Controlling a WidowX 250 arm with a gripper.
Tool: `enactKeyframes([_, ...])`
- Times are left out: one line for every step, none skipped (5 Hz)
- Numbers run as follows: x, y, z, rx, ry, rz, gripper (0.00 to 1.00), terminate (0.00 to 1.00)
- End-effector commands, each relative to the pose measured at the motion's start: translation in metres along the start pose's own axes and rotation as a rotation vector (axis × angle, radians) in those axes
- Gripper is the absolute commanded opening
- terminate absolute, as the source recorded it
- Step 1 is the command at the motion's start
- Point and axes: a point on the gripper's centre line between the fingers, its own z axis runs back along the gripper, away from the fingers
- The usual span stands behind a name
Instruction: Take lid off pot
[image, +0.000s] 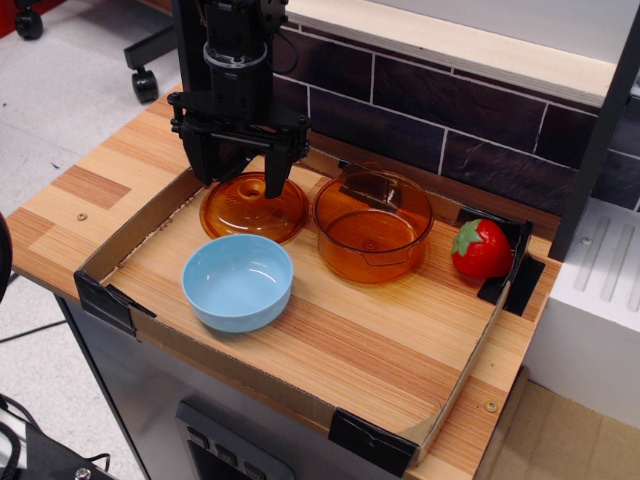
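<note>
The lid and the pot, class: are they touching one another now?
Apart. The one camera view shows the lid lying flat on the tray floor beside the open pot, with a thin strip of wood between their rims.
</note>
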Motion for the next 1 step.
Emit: enactKeyframes([0.0054,0.0031,0.0216,0.0,-0.064,-0.005,1.0,1.0])
